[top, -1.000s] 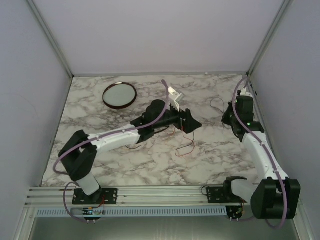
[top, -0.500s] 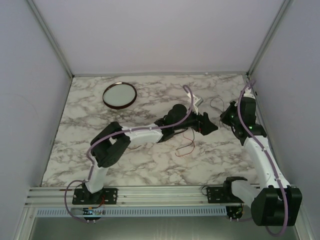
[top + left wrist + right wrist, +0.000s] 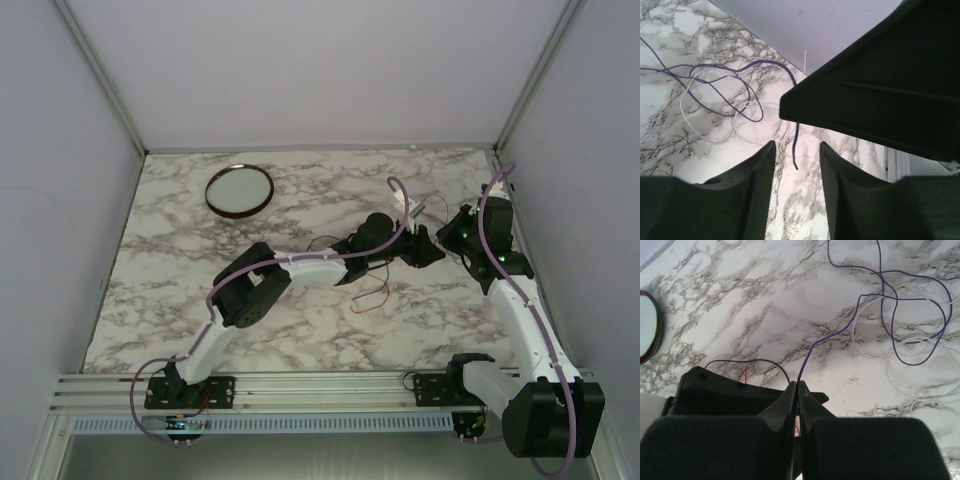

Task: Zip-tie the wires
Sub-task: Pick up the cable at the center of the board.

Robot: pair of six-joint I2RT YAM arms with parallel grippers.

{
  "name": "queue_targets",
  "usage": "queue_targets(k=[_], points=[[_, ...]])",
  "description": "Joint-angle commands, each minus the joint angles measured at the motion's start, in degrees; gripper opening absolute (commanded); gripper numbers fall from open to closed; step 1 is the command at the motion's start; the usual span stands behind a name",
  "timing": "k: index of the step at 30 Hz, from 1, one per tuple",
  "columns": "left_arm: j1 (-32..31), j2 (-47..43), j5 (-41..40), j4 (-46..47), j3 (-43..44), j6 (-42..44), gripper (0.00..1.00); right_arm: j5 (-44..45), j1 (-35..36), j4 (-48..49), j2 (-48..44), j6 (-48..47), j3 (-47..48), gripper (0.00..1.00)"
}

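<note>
The round dish point(image 3: 239, 190) is lying near the far left corner of the worktop point(image 3: 170, 250), well apart from the work. The left gripper point(image 3: 796, 150) is standing at a narrow gap around the free end of 1 purple wire point(image 3: 797, 135), which is pointing along its fingers without touching them. The right gripper point(image 3: 798, 385) is pinching this same wire just beyond. The other wires point(image 3: 912, 362) are lying in loops right of the worktop's middle. In my judgement the left arm is nearer to the end.

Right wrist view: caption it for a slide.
Right gripper shut on a purple wire trailing across the marble table.
</note>
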Motion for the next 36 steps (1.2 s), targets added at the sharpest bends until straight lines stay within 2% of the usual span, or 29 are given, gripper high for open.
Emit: queue_targets(k=[1,7,10,13,17,20,25,29,32,36], points=[[-0.3,1.5,-0.6,3.5,2.7,1.0,0.35,-1.9,0.2,0.5,-1.0,1.5,0.5,0.0],[-0.3,0.4,-1.5,6.3,0.5,1.8,0.0,-1.1,0.2,0.5,-1.2,1.2,0.5,0.0],[-0.3,-1.9,-1.6,6.2,-1.3,2.1,0.0,0.0,-0.1,0.3,-1.4,0.1,0.7,0.0],[-0.1,-6.0,-2.1,2.5,-2.5,3.4,0.0,1.1,-1.0,-0.2,-1.9,-1.6,2.4,0.19],[0.5,-11.5,-1.7,-6.2,-1.8,6.3,0.0,2.4,-3.3,-0.3,-2.9,-3.2,3.9,0.51],[1.2,-15.7,-2.0,-11.8,-1.8,7.5,0.0,2.5,-4.6,0.7,-3.1,-6.1,4.3,0.62],[3.0,-21.5,-1.7,-23.2,1.2,9.8,0.0,4.2,-5.2,6.1,-5.0,-11.9,0.9,0.75],[3.8,-22.9,-0.3,-34.9,8.7,12.9,0.0,2.1,-6.0,14.5,-8.3,-12.1,-4.9,0.8],[4.0,-22.5,-0.2,-42.3,15.1,15.6,0.0,-1.3,-6.1,23.6,-11.8,-13.1,-11.3,0.86],[4.2,-21.5,-0.8,-48.7,21.7,17.0,0.0,-10.8,-6.1,41.3,-16.8,-14.9,-22.0,0.87]])
